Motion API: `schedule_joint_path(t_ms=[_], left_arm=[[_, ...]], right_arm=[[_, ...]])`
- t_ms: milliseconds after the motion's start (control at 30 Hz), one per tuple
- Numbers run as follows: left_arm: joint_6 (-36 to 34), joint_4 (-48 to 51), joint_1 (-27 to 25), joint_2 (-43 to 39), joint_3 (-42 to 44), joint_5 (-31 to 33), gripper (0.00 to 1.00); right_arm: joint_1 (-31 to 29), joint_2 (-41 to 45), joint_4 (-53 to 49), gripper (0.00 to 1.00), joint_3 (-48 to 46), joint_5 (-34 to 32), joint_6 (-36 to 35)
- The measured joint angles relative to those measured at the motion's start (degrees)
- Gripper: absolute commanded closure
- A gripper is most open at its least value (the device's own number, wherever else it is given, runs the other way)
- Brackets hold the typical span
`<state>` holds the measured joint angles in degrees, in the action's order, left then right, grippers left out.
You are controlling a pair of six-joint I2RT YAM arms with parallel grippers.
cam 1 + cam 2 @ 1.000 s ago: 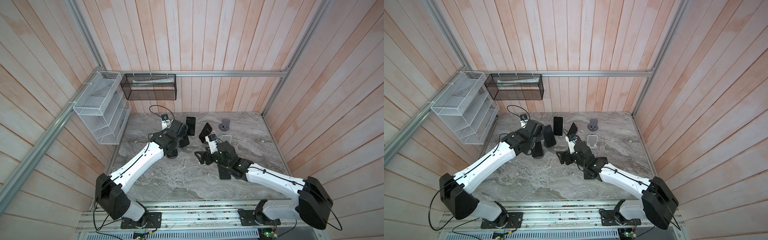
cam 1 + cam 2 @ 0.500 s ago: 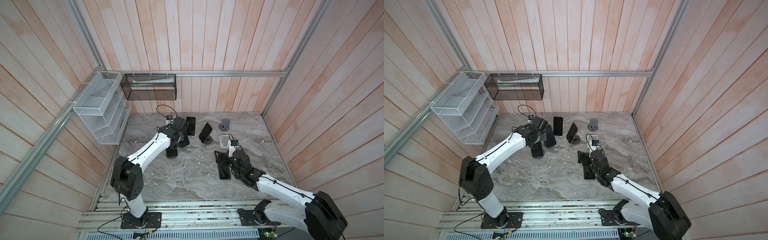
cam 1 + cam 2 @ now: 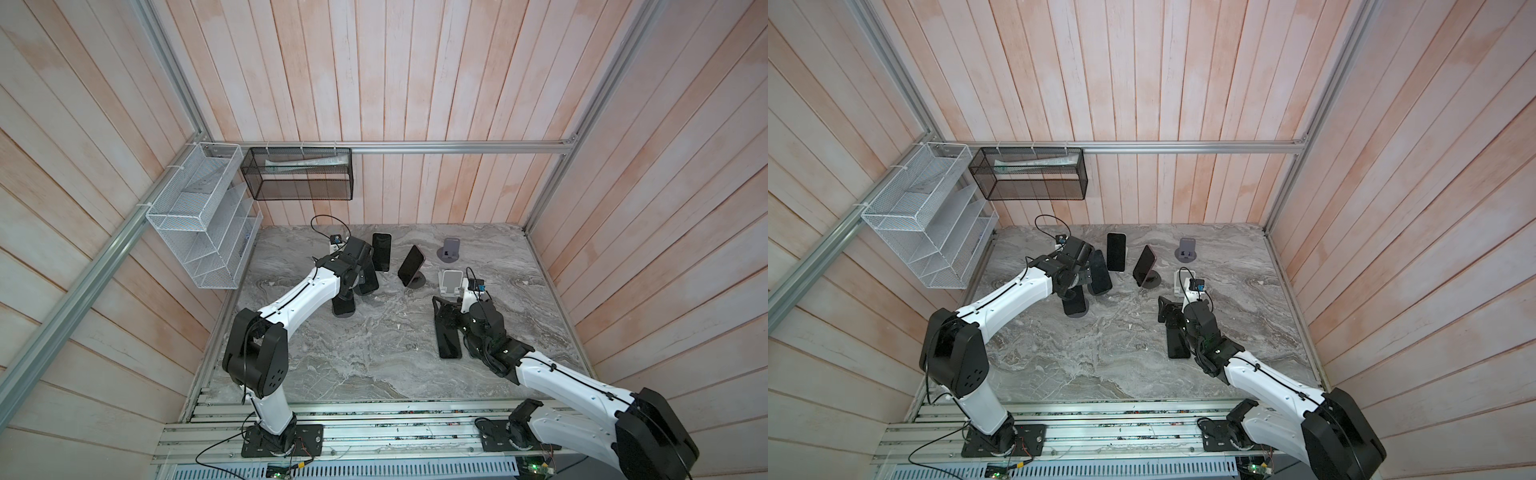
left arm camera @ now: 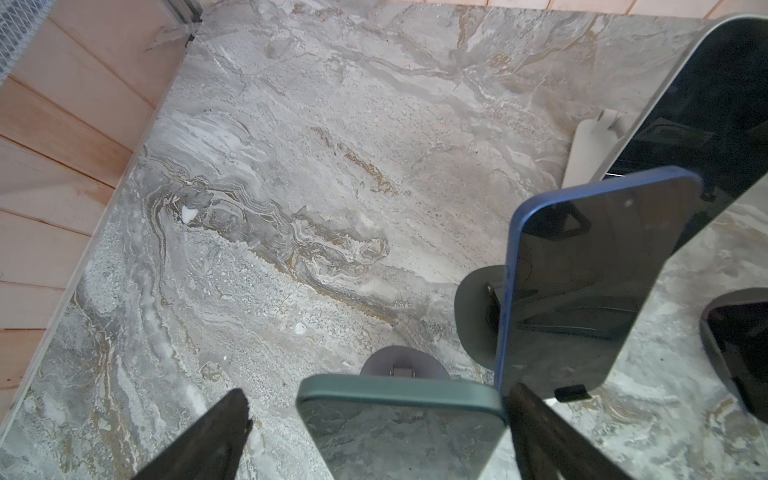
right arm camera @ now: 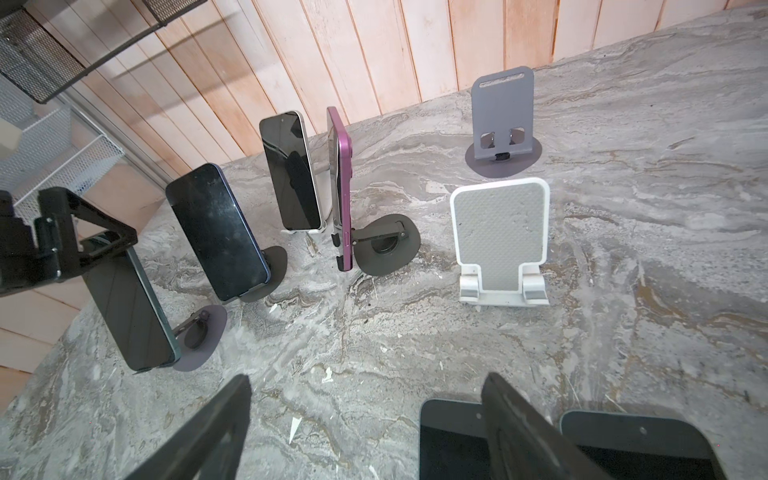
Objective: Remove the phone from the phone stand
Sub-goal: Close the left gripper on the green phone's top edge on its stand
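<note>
A dark green phone (image 4: pixel 401 419) leans on a round grey phone stand (image 4: pixel 405 368) at the left of the table, seen as the phone (image 3: pixel 344 306) in both top views. My left gripper (image 4: pixel 378 415) is open and straddles its top edge. One finger (image 4: pixel 536 428) sits at the phone's corner and the other finger (image 4: pixel 224 428) stands well off it. My right gripper (image 5: pixel 370 399) is open and empty, low over the table at the front right, and shows as the gripper (image 3: pixel 1169 311) in a top view.
A blue phone (image 5: pixel 216 232), a pale phone (image 5: pixel 291 170) and a purple phone (image 5: pixel 343 187) lean on stands close behind the green one. An empty white stand (image 5: pixel 498 232) and an empty grey stand (image 5: pixel 503 120) are to the right. Two phones (image 5: pixel 449 440) lie flat by my right gripper.
My right gripper has drawn back to the right, away from the middle, to over the flat phones. The left arm has folded up at the elbow while its gripper stays at the green phone.
</note>
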<state>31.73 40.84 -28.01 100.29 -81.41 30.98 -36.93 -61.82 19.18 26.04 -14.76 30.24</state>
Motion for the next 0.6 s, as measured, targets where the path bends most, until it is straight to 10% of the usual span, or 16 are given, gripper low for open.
schedule_joint_path(t_ms=[600], left_arm=[[-0.66, -6.10, 0.63, 0.00, 2.80, -1.86, 0.17]], right_arm=[[0.00, 0.02, 0.42, 0.14, -0.94, -1.68, 1.75]])
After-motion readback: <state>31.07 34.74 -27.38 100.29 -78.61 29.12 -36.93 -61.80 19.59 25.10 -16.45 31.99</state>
